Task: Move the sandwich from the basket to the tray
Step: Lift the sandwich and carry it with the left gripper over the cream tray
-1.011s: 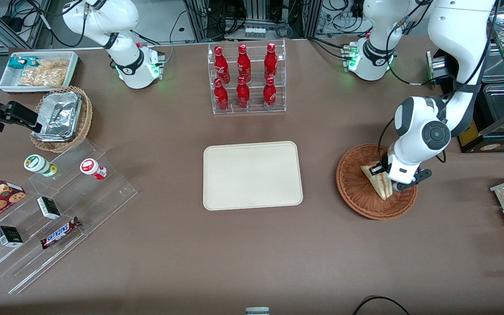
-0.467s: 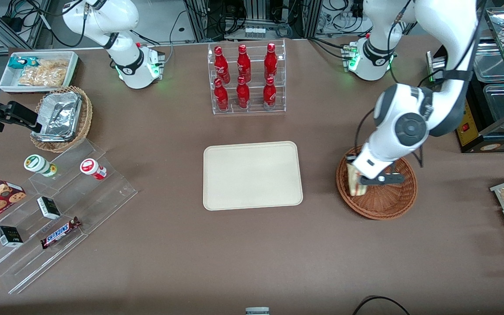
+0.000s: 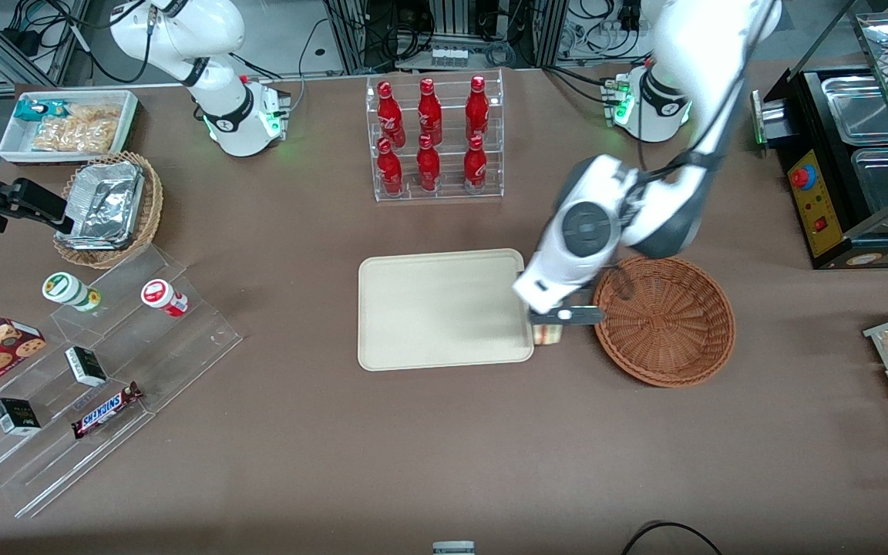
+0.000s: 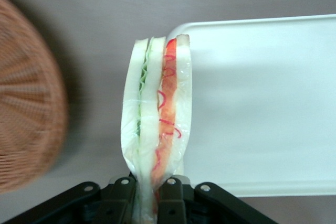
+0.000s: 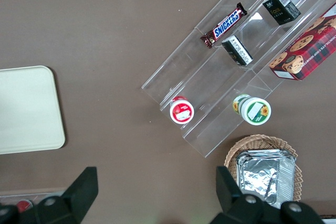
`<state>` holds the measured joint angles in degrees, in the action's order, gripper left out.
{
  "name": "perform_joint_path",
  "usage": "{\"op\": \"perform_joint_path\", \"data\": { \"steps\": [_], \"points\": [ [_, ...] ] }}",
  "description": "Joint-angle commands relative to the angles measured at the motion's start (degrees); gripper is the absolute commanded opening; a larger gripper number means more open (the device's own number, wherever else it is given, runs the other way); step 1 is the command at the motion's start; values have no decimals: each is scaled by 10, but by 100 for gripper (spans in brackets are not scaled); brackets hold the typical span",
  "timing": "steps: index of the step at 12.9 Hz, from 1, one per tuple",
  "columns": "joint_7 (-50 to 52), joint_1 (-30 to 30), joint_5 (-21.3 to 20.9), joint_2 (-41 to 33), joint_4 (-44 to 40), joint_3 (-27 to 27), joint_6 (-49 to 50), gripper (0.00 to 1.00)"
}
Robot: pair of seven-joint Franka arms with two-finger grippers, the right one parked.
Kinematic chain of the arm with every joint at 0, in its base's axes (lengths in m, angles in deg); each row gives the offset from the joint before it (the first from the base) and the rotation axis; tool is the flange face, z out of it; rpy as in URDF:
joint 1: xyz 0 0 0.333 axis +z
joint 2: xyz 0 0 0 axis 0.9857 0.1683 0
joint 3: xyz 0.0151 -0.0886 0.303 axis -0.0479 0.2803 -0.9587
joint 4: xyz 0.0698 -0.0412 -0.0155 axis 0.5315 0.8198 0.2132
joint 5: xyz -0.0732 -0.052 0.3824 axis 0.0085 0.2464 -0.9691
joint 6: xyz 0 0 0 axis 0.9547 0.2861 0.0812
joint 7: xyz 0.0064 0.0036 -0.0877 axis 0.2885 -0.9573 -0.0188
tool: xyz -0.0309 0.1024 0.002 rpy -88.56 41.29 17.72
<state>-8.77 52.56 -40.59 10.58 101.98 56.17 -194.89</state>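
from the front, the gripper (image 3: 548, 333) hangs over bare table between tray (image 3: 444, 308) and basket (image 3: 667, 324), sandwich (image 3: 547, 334) pinched beneath it. at the left wrist, the fingers (image 4: 170, 200) squeeze the sandwich's (image 4: 157, 108) bread beside the tray's (image 4: 262, 103) corner.

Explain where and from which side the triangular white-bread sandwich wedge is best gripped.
Grip the triangular white-bread sandwich wedge across its two flat bread faces, at one end, coming down from above. The faces are broad and parallel, so the left arm's gripper pinches them squarely, as it does now between the reddish-brown wicker basket and the cream rectangular tray.
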Motion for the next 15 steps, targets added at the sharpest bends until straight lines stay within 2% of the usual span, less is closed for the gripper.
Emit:
{"op": "perform_joint_path", "data": {
  "steps": [1,5,9,10,11,12,15],
  "points": [
    [78,-55,-1,86,-110,-8,14,7],
    [158,-106,-1,164,-200,-8,10,7],
    [182,-134,3,194,-204,-7,-53,8],
    [186,-134,3,197,-203,-7,-55,19],
    [185,-133,3,197,-202,-6,-55,78],
    [185,-132,4,194,-201,-6,-56,100],
    [182,-131,-4,158,-198,-8,-39,100]
  ]
}}
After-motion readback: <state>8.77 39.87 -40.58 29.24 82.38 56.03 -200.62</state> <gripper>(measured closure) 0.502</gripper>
